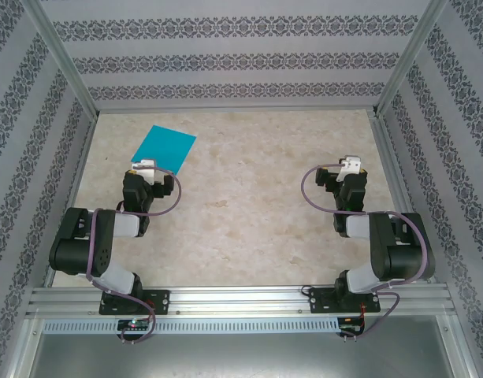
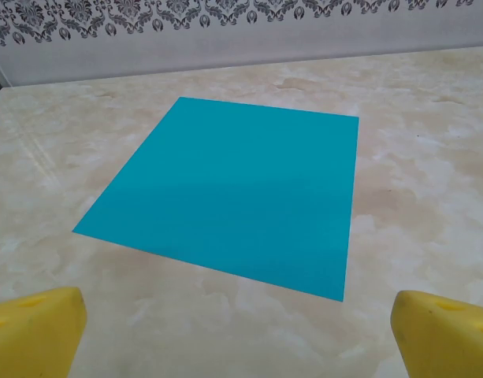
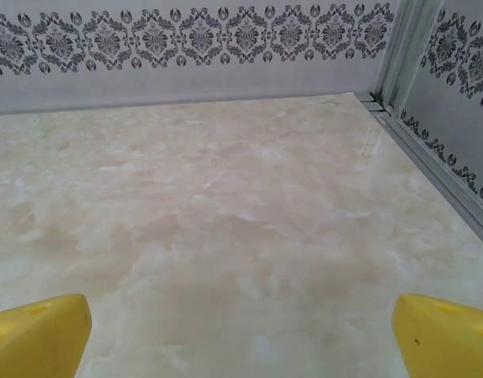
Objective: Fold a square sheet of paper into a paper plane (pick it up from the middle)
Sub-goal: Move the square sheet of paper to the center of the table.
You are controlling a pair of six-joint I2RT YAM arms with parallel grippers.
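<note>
Toward the far left of the table (image 1: 249,205), the square sheet of paper (image 2: 233,193) lay flat and unfolded just ahead of my left pincer (image 2: 241,339), whose yellow fingers (image 2: 36,331) stood wide apart; my right pincer (image 3: 241,339), equally wide and holding nothing, hung well apart over bare tabletop. Thin, light and limp by my judgement, it would likely slide rather than lift, so its near edge looked the place to pinch. The left wall (image 1: 36,157) stood near its left corner, with open room to the right.
</note>
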